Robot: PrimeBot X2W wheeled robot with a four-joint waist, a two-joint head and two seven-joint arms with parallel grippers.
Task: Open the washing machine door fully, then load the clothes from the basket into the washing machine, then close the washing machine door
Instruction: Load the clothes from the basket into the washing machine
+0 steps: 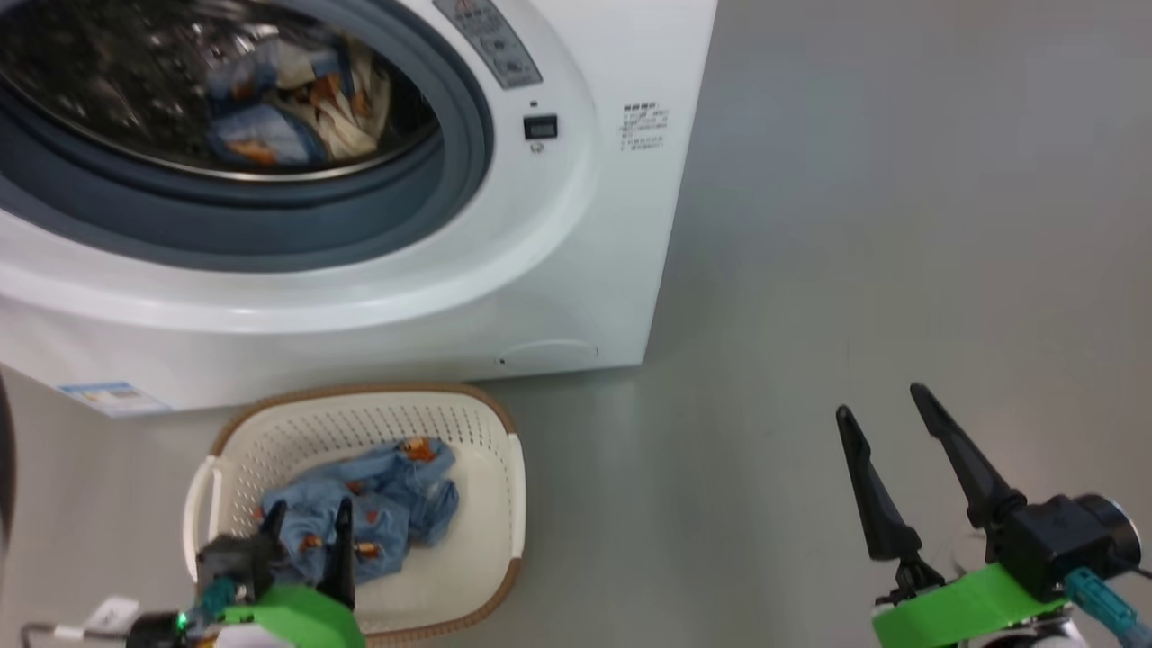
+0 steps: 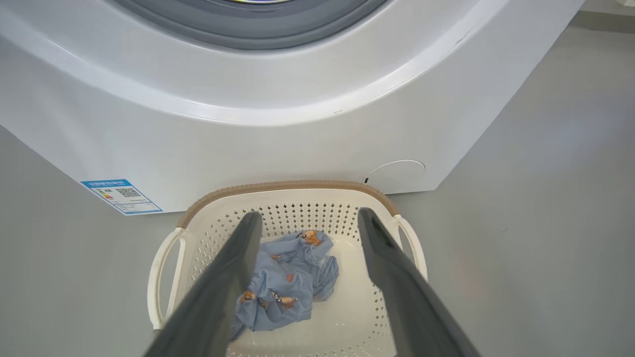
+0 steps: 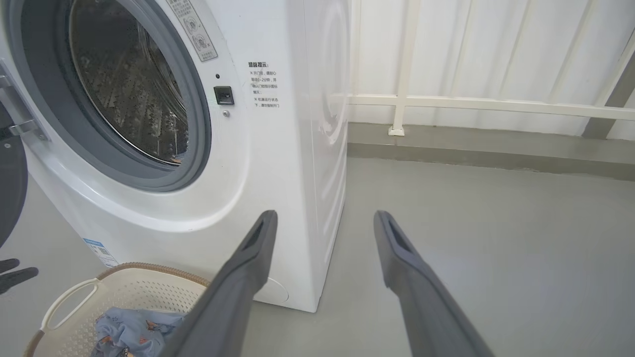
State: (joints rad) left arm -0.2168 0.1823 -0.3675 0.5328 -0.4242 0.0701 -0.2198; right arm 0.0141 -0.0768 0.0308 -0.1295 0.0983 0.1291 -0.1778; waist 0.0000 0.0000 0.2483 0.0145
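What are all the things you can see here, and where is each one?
washing machine: one, white, standing behind the basket
door seal: one, grey-blue, ringing the drum opening
washing machine door: one, black rim, swung open at the machine's left
bundle of clothes: count unclear, blue and cream with orange, inside the drum
basket: one, cream with a brown rim, on the floor before the machine
garment: one, light blue with orange prints, crumpled in the basket
sticker: one, blue, low on the machine's front
floor: grey
wall: white, panelled, beyond the machine
left gripper: open, empty, above the basket
right gripper: open, empty, over bare floor
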